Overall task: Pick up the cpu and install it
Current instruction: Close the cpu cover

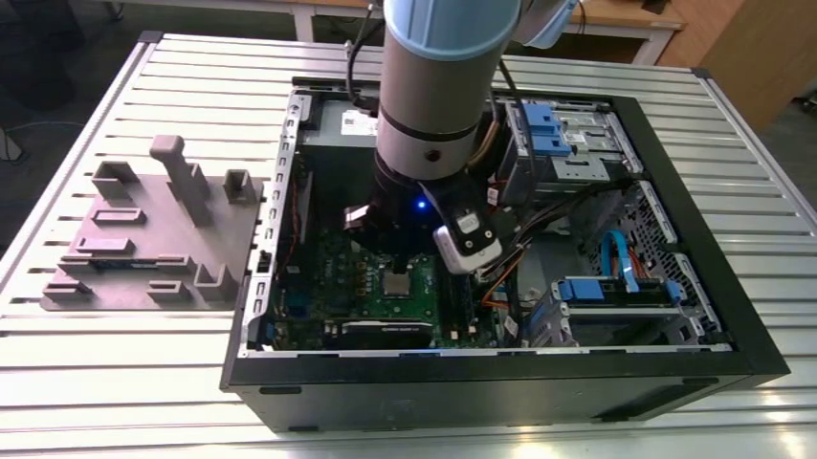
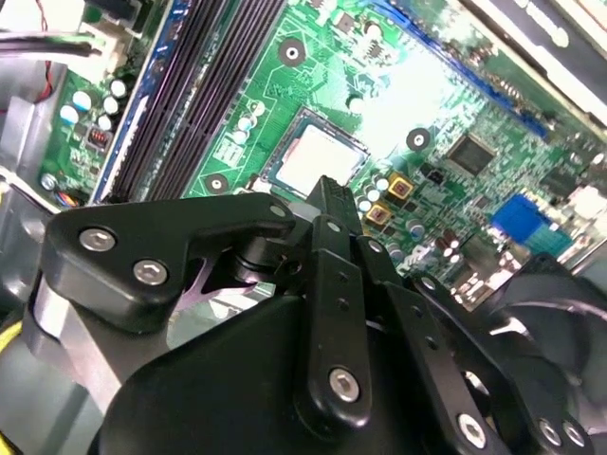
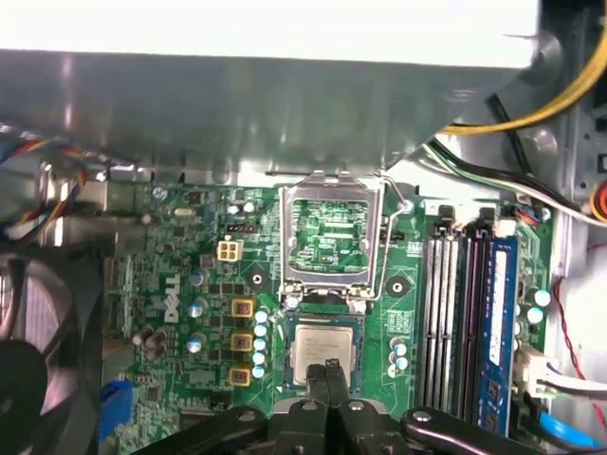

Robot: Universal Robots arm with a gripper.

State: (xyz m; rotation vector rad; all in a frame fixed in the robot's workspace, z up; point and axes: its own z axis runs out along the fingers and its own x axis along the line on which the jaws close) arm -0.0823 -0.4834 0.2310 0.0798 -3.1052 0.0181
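Silver cpu [image 3: 316, 346] lies on the motherboard [image 3: 190, 275], directly under the pincer [image 3: 328, 370], its jaws pressed together, empty.

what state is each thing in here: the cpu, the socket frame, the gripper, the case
cpu: lying flat in its socket on the motherboard
socket frame: swung up, open, not clamped over the cpu
gripper: shut, tips at the cpu's near edge
computer case: lying on its side, side panel off, inside exposed
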